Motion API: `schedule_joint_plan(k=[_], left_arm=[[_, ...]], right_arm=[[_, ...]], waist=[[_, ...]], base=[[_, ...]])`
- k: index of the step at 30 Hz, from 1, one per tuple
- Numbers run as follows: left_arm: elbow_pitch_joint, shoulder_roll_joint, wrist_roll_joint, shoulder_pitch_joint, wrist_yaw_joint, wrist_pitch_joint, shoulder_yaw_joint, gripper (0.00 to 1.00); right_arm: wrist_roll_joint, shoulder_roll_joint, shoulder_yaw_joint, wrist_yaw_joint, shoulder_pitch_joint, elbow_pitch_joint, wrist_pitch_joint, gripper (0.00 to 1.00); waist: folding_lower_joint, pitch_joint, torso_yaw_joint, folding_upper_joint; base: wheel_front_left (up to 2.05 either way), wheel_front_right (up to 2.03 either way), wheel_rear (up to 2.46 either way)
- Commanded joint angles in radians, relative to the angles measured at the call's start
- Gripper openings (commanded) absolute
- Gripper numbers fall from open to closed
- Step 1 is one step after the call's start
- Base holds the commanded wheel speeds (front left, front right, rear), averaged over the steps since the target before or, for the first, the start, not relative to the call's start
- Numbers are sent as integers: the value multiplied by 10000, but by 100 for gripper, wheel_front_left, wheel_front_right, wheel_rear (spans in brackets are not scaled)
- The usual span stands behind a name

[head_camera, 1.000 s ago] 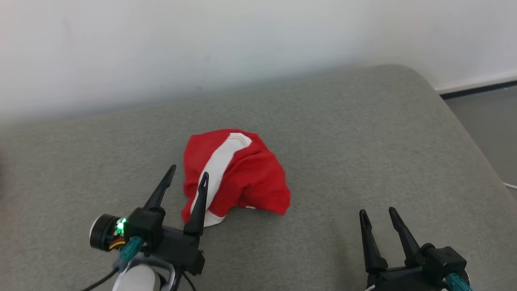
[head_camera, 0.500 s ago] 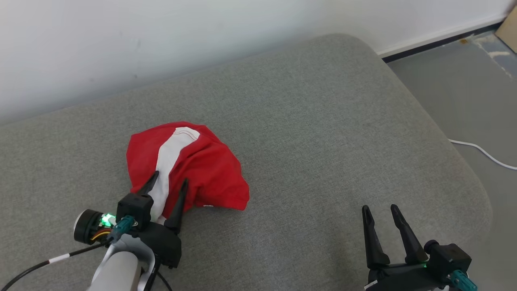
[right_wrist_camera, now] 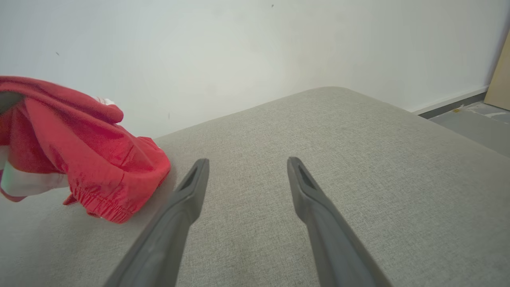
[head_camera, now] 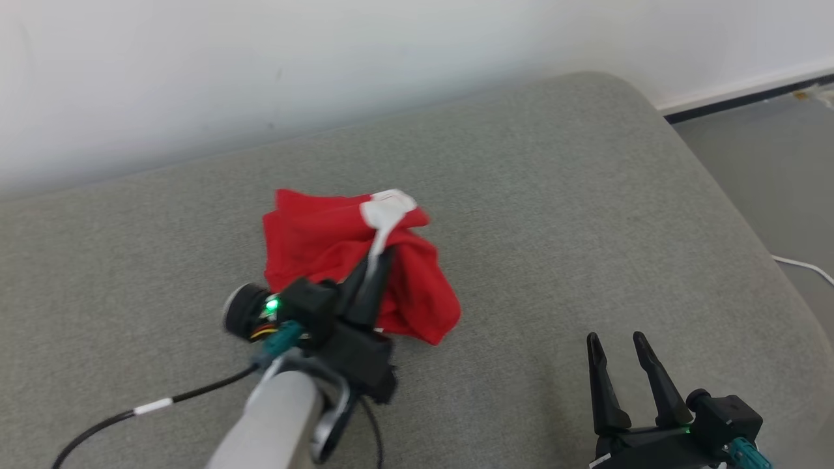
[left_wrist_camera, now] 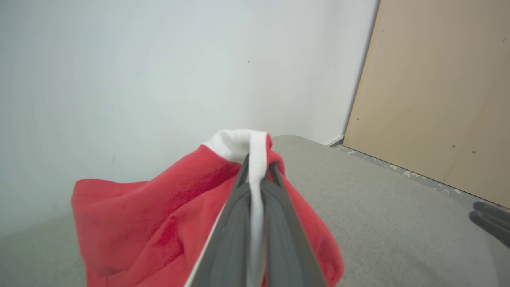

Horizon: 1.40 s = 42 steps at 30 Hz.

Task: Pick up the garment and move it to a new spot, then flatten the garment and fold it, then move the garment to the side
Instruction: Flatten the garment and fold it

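While tight on the white stripe (head_camera: 389, 208) of the garment (head_camera: 313, 241), the left hand (head_camera: 383, 257); right hand (head_camera: 616, 339) wide open, empty.

The red fabric garment (head_camera: 306, 247) with a broad white band (head_camera: 388, 207) sits as a loose, crumpled heap just left of centre in the head view, on the grey upholstered cushion (head_camera: 554, 195). The white band stands up in a peak, pinched between the closed fingers (left_wrist_camera: 235, 235) of the left gripper (head_camera: 378, 260), and the red cloth drapes down and outward from there. At the left edge of the right wrist view, its gathered elastic hem (right_wrist_camera: 99, 207) touches the cushion.
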Motion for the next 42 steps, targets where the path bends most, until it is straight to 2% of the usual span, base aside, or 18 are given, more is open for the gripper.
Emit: schedule_joint_plan(k=[1, 5, 10, 13, 16, 20, 26, 30, 37, 38, 39, 40, 42], left_arm=[[-319, -95, -156, -193, 18, -31, -403, 0], [-1092, -337, -565, -696, 18, -31, -1578, 0], [-1940, -440, -1491, -1393, 16, -30, -2595, 0], [-2447, -404, -2142, -1603, 114, -30, -2925, 0], [-1903, -406, -2048, -1585, 448, -31, -2989, 0], [-757, -407, -1872, -1011, 540, -30, -2233, 0], [624, -7, -1480, -36, 576, -31, -29, 0], [962, 116, -1261, 405, 476, -31, 1258, 0], [1534, -96, -838, 948, 265, -31, 2241, 0], [1577, -142, -762, 984, 230, -31, 2343, 42], [1549, -186, -695, 1021, 184, -31, 2446, 96], [1402, -226, -622, 1083, 176, -31, 2560, 100], [1054, -291, -524, 1292, 106, -30, 2748, 100]], right_arm=[[-94, 0, 14, 35, 64, -6, -7, 100], [-122, -3, 53, 35, 37, 21, -7, 100], [-127, -2, 106, 36, -31, 48, -7, 100], [-123, -2, 45, 36, 23, 58, -7, 100], [-111, -2, 12, 36, -9, 35, -7, 100], [-126, 0, -121, 36, -47, -10, -7, 100], [-184, 3, -206, 36, -191, -55, -7, 100], [-220, 0, -206, 36, -182, -37, -7, 100], [-224, -3, -75, 36, -233, 42, -7, 100], [-214, -3, -55, 36, -221, 40, -7, 100], [-208, -3, -62, 36, -195, 46, -7, 100], [-204, -3, -71, 36, -160, 59, -7, 100], [-214, -2, -103, 36, -64, 69, -7, 100]], waist=[[0, -177, 385, -1], [0, -263, 582, -1], [0, -296, 564, -1], [0, -286, 532, -1], [0, -174, 499, -1], [0, -31, 592, -1], [0, 168, 777, -1], [0, 211, 958, -1], [0, 115, 1166, -1], [0, 81, 1185, -1], [0, 35, 1211, -1], [0, -9, 1236, -1], [0, -106, 1299, -1]], base=[[0, 0, 0], [0, 0, 0], [0, 0, 0], [0, 0, 0], [0, 0, 0], [0, 0, 0], [0, 0, 0], [0, 0, 0], [0, 0, 0], [0, 0, 0], [0, 0, 0], [0, 0, 0], [0, 0, 0]])
